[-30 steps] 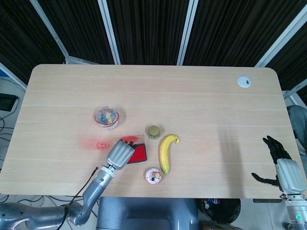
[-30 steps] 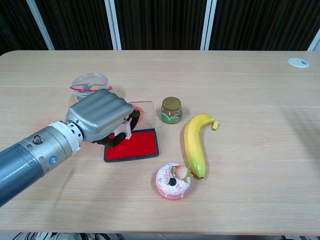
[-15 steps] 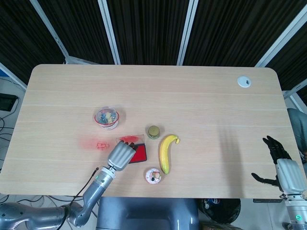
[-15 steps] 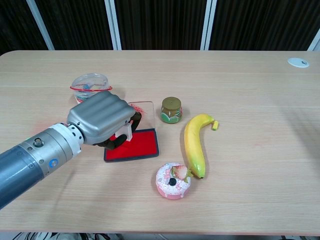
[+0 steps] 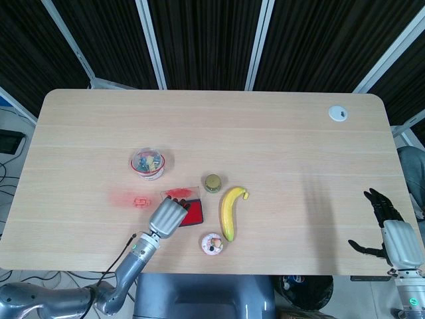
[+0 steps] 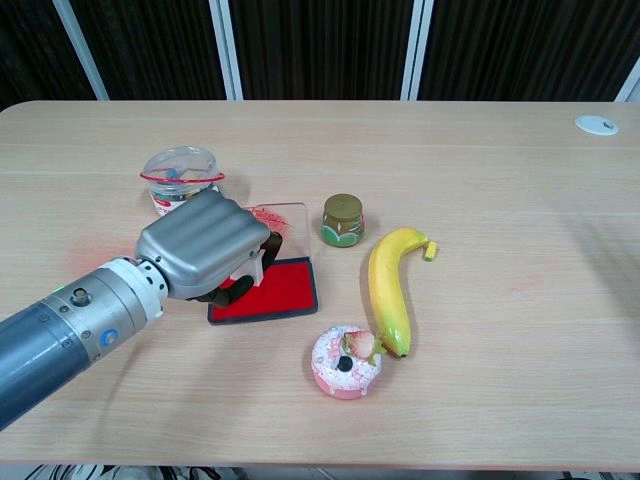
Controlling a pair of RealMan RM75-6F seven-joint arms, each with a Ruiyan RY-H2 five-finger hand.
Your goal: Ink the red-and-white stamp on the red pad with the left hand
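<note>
Nearest the bench's (image 6: 500, 400) front edge we see the pink donut (image 6: 345, 361), with the banana (image 6: 392, 285) just behind it. Our left hand (image 6: 205, 248) is clamped on the red-and-white stamp (image 6: 254, 266), which sits over the left part of the red pad (image 6: 280, 290), itself left of the banana. Whether the stamp touches the pad we cannot tell. Our right hand (image 5: 387, 229) hangs over the front right corner, fingers spread and holding nothing. Farther back stand a small green jar (image 6: 343, 219) and a clear cup (image 6: 180, 172).
</note>
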